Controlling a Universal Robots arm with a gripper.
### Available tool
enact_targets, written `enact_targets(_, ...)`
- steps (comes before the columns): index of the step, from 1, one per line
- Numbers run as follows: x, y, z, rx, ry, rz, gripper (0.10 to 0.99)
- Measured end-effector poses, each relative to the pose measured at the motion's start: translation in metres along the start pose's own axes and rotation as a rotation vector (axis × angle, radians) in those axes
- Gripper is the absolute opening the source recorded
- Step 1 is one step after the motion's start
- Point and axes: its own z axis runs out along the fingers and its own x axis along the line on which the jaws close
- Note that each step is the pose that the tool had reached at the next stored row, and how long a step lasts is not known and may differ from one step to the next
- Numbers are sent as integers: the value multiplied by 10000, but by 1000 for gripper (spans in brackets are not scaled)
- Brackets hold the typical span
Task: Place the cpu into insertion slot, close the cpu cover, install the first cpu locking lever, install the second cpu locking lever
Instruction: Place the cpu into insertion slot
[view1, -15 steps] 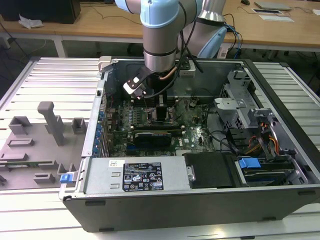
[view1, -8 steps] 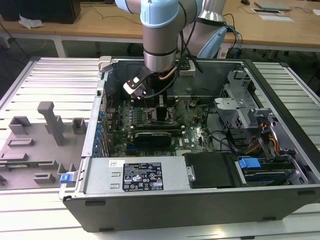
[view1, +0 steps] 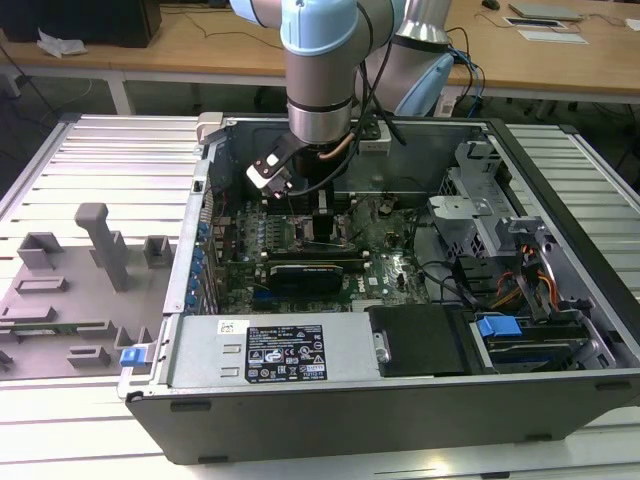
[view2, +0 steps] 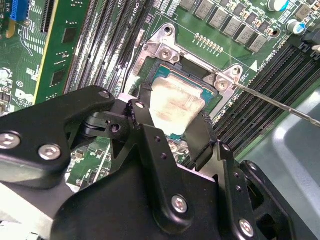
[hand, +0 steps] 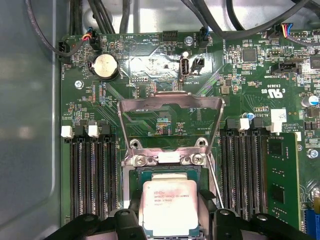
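**Grooved bench, open case: chip gripped at the socket**

Pale wooden desks (view1: 200, 50) back a ribbed metal table (view1: 90, 150) carrying an open computer case (view1: 400, 400). Deep inside it, the gripper (hand: 170, 200) has its two black fingers (hand: 207, 200) pressed against opposite edges of the cpu (hand: 170, 212), clamped on it. The chip sits low over the insertion slot (hand: 142, 175), pale metal top facing up (whether it is fully seated I cannot tell). Just beyond the slot, the cpu cover (hand: 170, 99) stands raised on its hinge, window open. A thin locking lever (view2: 280, 106) angles away from the socket's corner. Long black memory slots (hand: 92, 170) flank the socket on both sides. In the exterior view, a graphics card (view1: 305, 270) lies at six o'clock from the gripper, and a grey fixture block (view1: 105, 245) stands at nine o'clock from the case.
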Motion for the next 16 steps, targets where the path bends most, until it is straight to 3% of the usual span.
enact_targets(1,1,0,1,-2,4,0,525)
enact_targets(2,0,0,1,-2,3,-1,600)
enact_targets(5,0,0,-3,1,-5,-2,600)
enact_targets(11,0,7,-88,0,-8,-2,600)
enact_targets(16,0,7,-88,-1,-12,-2,600)
